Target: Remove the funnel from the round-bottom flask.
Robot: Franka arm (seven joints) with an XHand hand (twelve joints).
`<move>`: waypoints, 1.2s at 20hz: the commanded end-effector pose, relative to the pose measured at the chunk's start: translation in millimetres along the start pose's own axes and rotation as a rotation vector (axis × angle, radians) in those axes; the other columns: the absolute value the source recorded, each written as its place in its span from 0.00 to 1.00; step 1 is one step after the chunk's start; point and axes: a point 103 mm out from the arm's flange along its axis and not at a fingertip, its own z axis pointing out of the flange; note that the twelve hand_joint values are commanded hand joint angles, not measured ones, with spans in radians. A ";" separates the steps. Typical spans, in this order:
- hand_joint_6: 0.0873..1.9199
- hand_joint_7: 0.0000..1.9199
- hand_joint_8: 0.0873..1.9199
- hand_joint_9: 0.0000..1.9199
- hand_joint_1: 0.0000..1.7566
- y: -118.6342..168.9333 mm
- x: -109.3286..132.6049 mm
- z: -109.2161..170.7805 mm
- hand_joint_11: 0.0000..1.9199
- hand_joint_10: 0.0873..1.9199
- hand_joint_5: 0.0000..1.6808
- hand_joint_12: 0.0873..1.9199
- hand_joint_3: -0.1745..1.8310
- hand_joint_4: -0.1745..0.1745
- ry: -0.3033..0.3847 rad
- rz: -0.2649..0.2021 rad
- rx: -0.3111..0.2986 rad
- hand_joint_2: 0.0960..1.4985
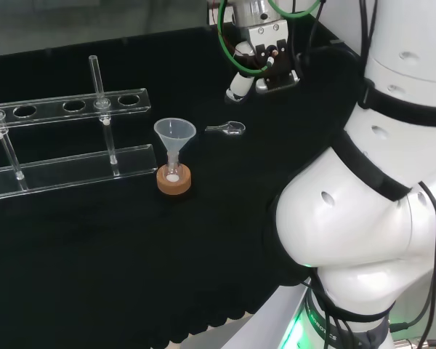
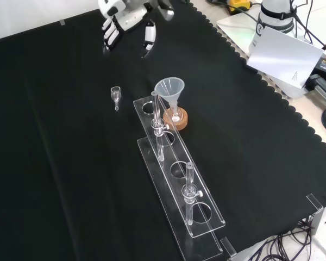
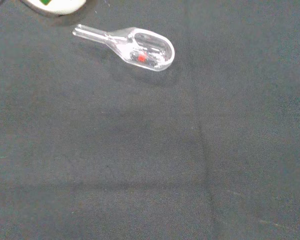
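A clear funnel [image 1: 175, 135] [image 2: 170, 90] stands upright with its stem in a small round-bottom flask [image 1: 174, 173] [image 2: 175, 115]. The flask sits on a cork ring [image 1: 174, 182] [image 2: 176, 119] and holds a little white material. The hand [image 1: 241, 82] [image 2: 125, 22] hovers above the cloth, off to the right of the funnel in the head view and near the top edge in the front view. Its fingers hang relaxed and hold nothing. A blurred white part of the hand [image 3: 57, 5] shows in the wrist view.
A small clear glass scoop [image 1: 231, 129] [image 2: 116, 94] [image 3: 140, 47] lies on the cloth between hand and funnel. A clear plastic tube rack [image 1: 65, 149] [image 2: 176, 174] with two upright glass rods stands beside the flask. Papers and cables lie beyond the cloth's scalloped edge.
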 end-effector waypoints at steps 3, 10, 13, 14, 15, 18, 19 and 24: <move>0.00 0.13 0.32 0.28 0.43 -52.1 14.9 -13.2 0.15 0.26 0.25 0.69 0.33 0.43 0.012 -0.004 -0.072 0.43; 0.00 0.15 0.33 0.30 0.42 -91.2 42.2 -4.1 0.16 0.28 0.25 0.69 0.33 0.42 0.032 -0.054 -0.084 0.43; 0.00 0.16 0.33 0.31 0.41 -105.1 58.9 2.2 0.17 0.28 0.25 0.69 0.33 0.42 0.053 -0.091 -0.090 0.43; 0.00 0.17 0.33 0.32 0.40 -107.7 63.0 3.3 0.18 0.28 0.26 0.69 0.33 0.42 0.060 -0.099 -0.089 0.43; 0.00 0.17 0.33 0.33 0.39 -110.2 67.4 4.2 0.19 0.28 0.26 0.69 0.33 0.41 0.065 -0.106 -0.087 0.43; 0.00 0.18 0.33 0.34 0.37 -116.2 79.3 5.1 0.20 0.28 0.26 0.68 0.33 0.40 0.066 -0.120 -0.079 0.43; 0.00 0.19 0.33 0.34 0.36 -118.0 82.8 5.6 0.20 0.28 0.26 0.68 0.33 0.40 0.069 -0.125 -0.082 0.42; 0.00 0.18 0.33 0.34 0.31 -121.9 100.9 8.3 0.22 0.28 0.23 0.69 0.31 0.35 0.095 -0.156 -0.071 0.41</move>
